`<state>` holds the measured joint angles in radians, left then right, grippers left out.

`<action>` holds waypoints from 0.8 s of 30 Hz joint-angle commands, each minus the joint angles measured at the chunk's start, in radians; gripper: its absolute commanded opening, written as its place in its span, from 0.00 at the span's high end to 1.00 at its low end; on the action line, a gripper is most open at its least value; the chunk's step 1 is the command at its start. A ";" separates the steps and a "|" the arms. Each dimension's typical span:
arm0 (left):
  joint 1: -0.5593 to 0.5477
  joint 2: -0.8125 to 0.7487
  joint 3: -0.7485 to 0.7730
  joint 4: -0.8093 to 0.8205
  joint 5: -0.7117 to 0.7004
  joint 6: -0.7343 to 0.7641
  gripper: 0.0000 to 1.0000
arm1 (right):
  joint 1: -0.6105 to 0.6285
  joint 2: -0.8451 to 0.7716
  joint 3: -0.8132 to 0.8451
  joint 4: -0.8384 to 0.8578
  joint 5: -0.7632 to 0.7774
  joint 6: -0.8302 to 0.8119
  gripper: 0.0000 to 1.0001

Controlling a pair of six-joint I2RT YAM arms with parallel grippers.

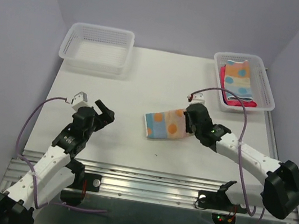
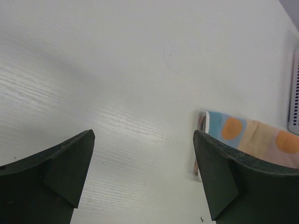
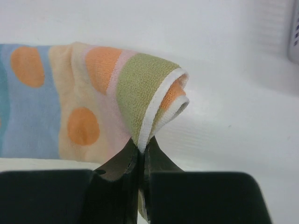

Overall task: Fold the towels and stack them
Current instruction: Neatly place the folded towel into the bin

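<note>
White mesh basket [image 1: 97, 47] stands far left; my left gripper [image 1: 102, 113] hovers, jaws wide apart. Mid-table lies the patterned towel [image 1: 162, 124], with my right gripper [image 1: 191, 118] pinched tight on its right edge. Folded towels [image 1: 237, 79] sit stacked in the right basket [image 1: 269, 91], so I judge this one is left to finish. Only my right wrist view shows the hem doubled between my jaws.

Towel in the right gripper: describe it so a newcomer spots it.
On the white table, look near the centre. The towel lies there alone, orange dots on pastel stripes, one edge pinched by the right gripper; other towels sit in a basket.
</note>
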<state>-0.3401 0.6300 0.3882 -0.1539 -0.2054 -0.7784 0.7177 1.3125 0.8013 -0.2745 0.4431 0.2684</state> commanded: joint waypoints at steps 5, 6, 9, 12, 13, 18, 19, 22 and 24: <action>-0.004 -0.012 0.046 0.010 -0.089 0.011 0.01 | -0.253 -0.120 0.020 0.104 -0.211 -0.588 0.99; -0.004 -0.013 0.049 0.008 -0.095 0.010 0.01 | -0.253 -0.121 0.019 0.104 -0.243 -0.639 0.99; -0.004 -0.018 0.054 0.005 -0.107 0.008 0.01 | -0.320 -0.177 0.031 0.048 -0.393 -0.846 0.99; -0.004 -0.021 0.051 -0.003 -0.126 0.005 0.01 | -0.377 -0.161 0.096 -0.023 -0.426 -0.934 0.99; -0.004 -0.019 0.051 -0.004 -0.130 0.002 0.01 | -0.415 -0.135 0.119 -0.078 -0.434 -0.961 0.99; -0.004 -0.015 0.066 0.002 -0.169 0.008 0.01 | -0.483 -0.050 0.289 -0.204 -0.437 -1.124 0.99; -0.002 -0.015 0.069 0.001 -0.176 0.010 0.01 | -0.489 -0.039 0.312 -0.222 -0.428 -1.138 0.99; -0.002 -0.019 0.077 0.014 -0.196 0.019 0.01 | -0.508 -0.033 0.351 -0.307 -0.467 -1.303 0.99; -0.002 -0.021 0.081 0.019 -0.222 0.025 0.01 | -0.512 -0.041 0.366 -0.327 -0.472 -1.371 0.99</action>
<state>-0.3401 0.6247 0.4210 -0.1650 -0.3542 -0.7738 0.2184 1.2919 1.0889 -0.5014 0.0216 -0.8845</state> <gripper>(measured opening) 0.986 0.057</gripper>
